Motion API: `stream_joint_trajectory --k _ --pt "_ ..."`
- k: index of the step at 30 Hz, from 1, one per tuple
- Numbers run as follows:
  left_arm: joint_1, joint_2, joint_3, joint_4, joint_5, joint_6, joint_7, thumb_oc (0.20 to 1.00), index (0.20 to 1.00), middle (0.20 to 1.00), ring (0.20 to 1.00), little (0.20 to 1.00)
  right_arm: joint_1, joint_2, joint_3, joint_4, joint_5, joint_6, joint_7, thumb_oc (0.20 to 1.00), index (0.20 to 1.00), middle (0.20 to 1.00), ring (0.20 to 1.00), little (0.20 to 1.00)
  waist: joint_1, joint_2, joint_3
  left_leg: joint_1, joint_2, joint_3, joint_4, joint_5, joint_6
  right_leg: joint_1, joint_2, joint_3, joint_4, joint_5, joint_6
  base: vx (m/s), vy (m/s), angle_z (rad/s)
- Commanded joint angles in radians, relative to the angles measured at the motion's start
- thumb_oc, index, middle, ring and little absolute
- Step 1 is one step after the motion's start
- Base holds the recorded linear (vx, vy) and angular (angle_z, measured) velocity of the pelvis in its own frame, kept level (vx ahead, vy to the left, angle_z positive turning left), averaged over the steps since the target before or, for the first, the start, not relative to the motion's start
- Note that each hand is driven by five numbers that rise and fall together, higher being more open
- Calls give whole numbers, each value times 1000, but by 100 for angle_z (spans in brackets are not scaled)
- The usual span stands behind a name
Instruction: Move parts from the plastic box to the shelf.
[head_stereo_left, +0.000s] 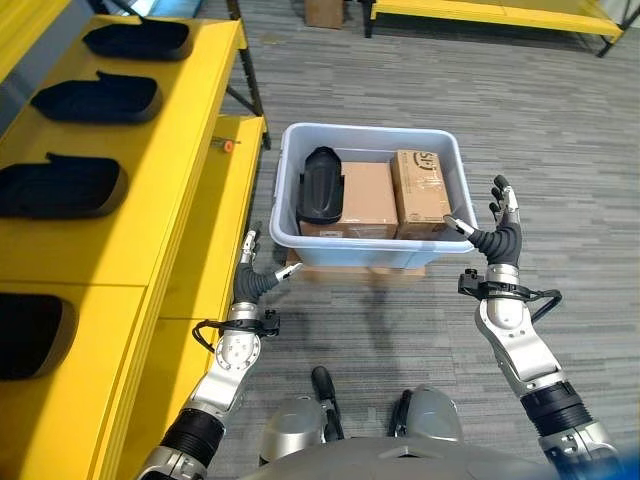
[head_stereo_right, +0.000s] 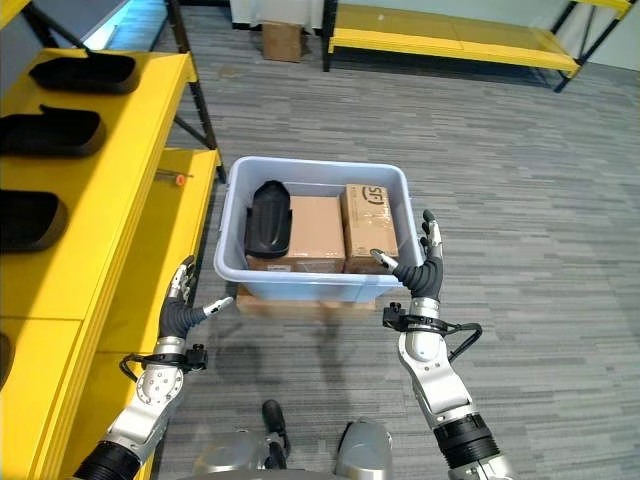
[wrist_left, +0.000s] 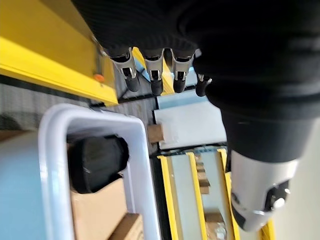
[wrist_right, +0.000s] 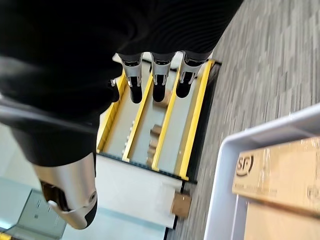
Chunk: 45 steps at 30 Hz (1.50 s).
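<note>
Box (head_stereo_left: 370, 255) held one black part (head_stereo_left: 321, 186) beside two cartons (head_stereo_left: 363, 197); left robot hand (head_stereo_left: 252, 281) and right robot hand (head_stereo_left: 497, 238) flanked it, fingers straight, empty.

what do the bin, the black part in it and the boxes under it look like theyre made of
Bin: pale blue-grey plastic, by its smooth moulded rim and soft sheen. Black part: probably moulded plastic, matte black and rounded like a shell; rubber can't be ruled out. Boxes: brown cardboard, one with glossy tape along its flaps.
</note>
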Motion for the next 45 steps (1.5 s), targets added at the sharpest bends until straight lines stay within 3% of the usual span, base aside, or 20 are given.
stream_joint_trajectory --k 1,3,5,8,11,14,19,22,24,27,30,33,34,36,37,38,40,41,43,45 --pt "-13 -9 -34 -89 0 -81 19 1000 1000 1000 1000 1000 -31 10 -31 4 7 -47 -14 1000 1000 1000 1000 1000 15 -17 -3 43 27 -61 25 -96 -69 3 -21 11 -140 308 27 208 -221 1" --pt "-7 -5 -45 -98 -7 -79 31 1000 1000 1000 1000 1000 -17 27 -36 2 -2 -51 -29 1000 1000 1000 1000 1000 7 -21 9 69 29 -92 31 -119 -67 -33 -46 51 -171 359 48 289 -242 17" --pt "4 -6 -50 -96 -5 -81 24 1000 1000 1000 1000 1000 -8 26 -38 -1 6 -47 -40 1000 1000 1000 1000 1000 8 -21 8 80 35 -99 33 -122 -73 9 -35 34 -196 328 44 293 -205 53" --pt "19 -4 -65 -104 5 -92 6 1000 1000 1000 1000 1000 -10 27 -35 10 7 -21 -50 1000 1000 1000 1000 1000 12 -25 0 69 31 -132 50 -129 -76 12 -22 50 -187 329 38 229 -175 57" --pt "28 5 -65 -107 -15 -119 -19 1000 1000 1000 1000 1000 -24 26 -21 27 22 -18 -50 1000 1000 1000 1000 1000 20 -23 -1 61 39 -133 59 -128 -85 13 -13 33 -170 297 26 191 -191 37" --pt "44 11 -56 -119 -10 -114 -18 1000 1000 1000 1000 1000 -33 18 -7 46 17 -23 -55 1000 1000 1000 1000 1000 32 -7 -4 56 65 -129 80 -136 -98 33 1 7 -145 218 13 209 -142 -16" --pt "47 12 -60 -117 -3 -104 -11 1000 1000 1000 1000 1000 -58 -11 -13 76 38 -17 -72 1000 1000 1000 1000 1000 28 7 6 26 110 -117 153 -139 -115 33 18 -27 -58 115 -46 181 -121 19" --pt "43 -2 -70 -118 1 -106 -7 1000 1000 1000 1000 1000 -57 -21 -16 71 18 -14 -65 1000 1000 1000 1000 1000 10 18 9 30 127 -93 181 -143 -126 51 23 -28 -51 97 -66 201 -64 17" --pt "40 -7 -71 -117 -7 -94 -5 1000 1000 1000 1000 1000 -52 -22 -14 70 21 -14 -65 1000 1000 1000 1000 1000 2 28 4 44 132 -95 184 -163 -132 60 30 -17 -45 78 -59 255 -53 14" --pt "41 -11 -68 -113 -87 -30 -37 1000 1000 1000 1000 1000 -48 -20 -19 70 19 -19 -62 1000 1000 1000 1000 1000 -6 33 1 46 138 -87 219 -168 -135 62 34 -15 -31 65 -69 176 -91 5" --pt "49 -14 -64 -114 -105 -11 -31 1000 1000 1000 1000 1000 -43 -21 -27 64 23 -18 -34 1000 1000 1000 1000 1000 -11 38 0 45 140 -79 270 -175 -136 60 37 -18 -13 46 -83 114 -103 -7" --pt "62 -9 -45 -128 -92 3 13 1000 1000 1000 1000 1000 -23 -32 -38 50 28 -19 57 1000 1000 1000 1000 1000 -13 46 -4 2 164 -55 447 -102 -173 95 65 -43 -35 9 -125 80 -143 -2" --pt "52 -2 -36 -128 -100 9 16 1000 1000 1000 1000 1000 -23 -39 -31 52 20 -12 89 1000 1000 1000 1000 1000 0 44 10 -76 173 -92 535 -59 -189 110 74 -35 -42 -6 -141 12 -120 1" --pt "43 -3 -30 -123 -97 5 11 1000 1000 1000 1000 1000 -26 -43 -19 56 17 -1 98 1000 1000 1000 1000 1000 4 42 23 -128 206 -97 573 -26 -207 119 77 -31 -44 -15 -149 4 57 8" --pt "31 -14 -22 -104 -66 -23 -6 1000 1000 1000 1000 1000 -33 -52 3 65 15 7 110 1000 1000 1000 1000 1000 -7 46 38 -131 270 -61 469 18 -221 117 68 -26 -27 -25 -141 34 224 -8" --pt "30 -17 -25 -104 -67 -27 -8 1000 1000 1000 1000 1000 -32 -56 7 63 14 5 112 1000 1000 1000 1000 1000 -10 49 40 -121 283 -50 418 47 -229 116 62 -27 -23 -26 -136 62 407 -13" --pt "32 -22 -37 -109 -79 -34 -34 1000 1000 1000 1000 1000 -13 -73 20 40 26 2 107 1000 1000 1000 1000 1000 -22 54 45 -120 372 -37 209 195 -268 119 27 -36 -5 -31 -116 49 505 5" --pt "27 -21 -47 -103 -62 -43 -42 1000 1000 1000 1000 1000 -7 -84 27 35 33 6 102 1000 1000 1000 1000 1000 -28 52 51 -133 410 -38 172 244 -284 117 8 -31 12 -39 -114 9 465 13" --pt "14 -16 -51 -92 -60 -37 -52 1000 1000 1000 1000 1000 -18 -95 30 47 36 5 102 1000 1000 1000 1000 1000 -34 49 51 -113 390 -29 131 188 -264 103 -15 -24 39 -49 -100 15 347 -8" --pt "-7 -13 -67 -77 -76 15 -97 1000 1000 1000 1000 1000 -18 -97 26 75 73 15 94 1000 1000 1000 1000 1000 -35 52 61 -95 357 -33 149 100 -258 86 -46 -17 76 -36 -72 118 394 -35"
